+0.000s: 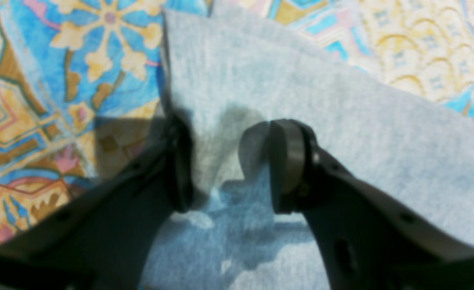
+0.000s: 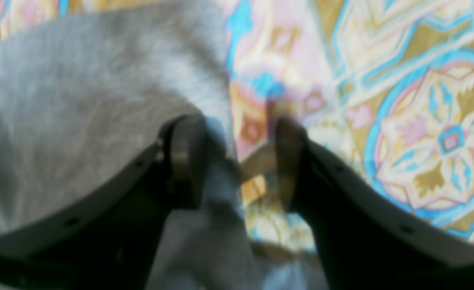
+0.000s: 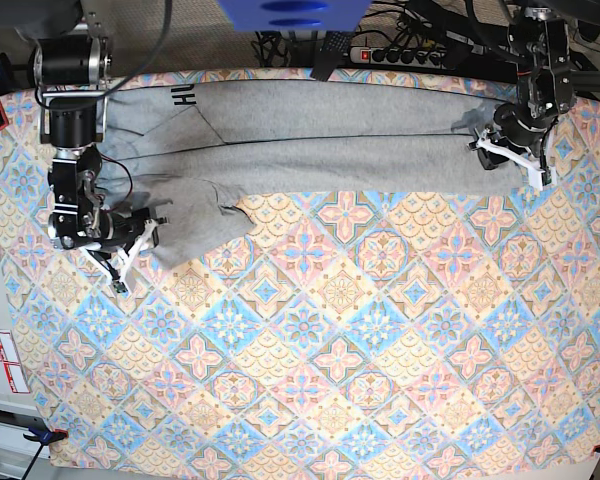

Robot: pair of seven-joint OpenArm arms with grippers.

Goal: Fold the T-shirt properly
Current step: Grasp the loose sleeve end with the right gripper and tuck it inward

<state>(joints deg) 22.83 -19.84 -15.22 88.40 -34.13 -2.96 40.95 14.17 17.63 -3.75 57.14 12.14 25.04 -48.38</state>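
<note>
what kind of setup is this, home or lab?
Probably a lab bench, not a home. Two robot arms work a grey T-shirt on a patterned tablecloth clamped at the corners, and a power strip with loose cables lies behind the table.

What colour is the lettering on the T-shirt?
Black lettering on the heather-grey T-shirt, seen best in the base view.

- Black lettering on the T-shirt [image 3: 310,140] mostly folded under, only a fragment readable
- Right wrist view blurred; cloth between the jaws unclear
- Surface [image 3: 310,340] cropped at every wrist-view edge
</note>
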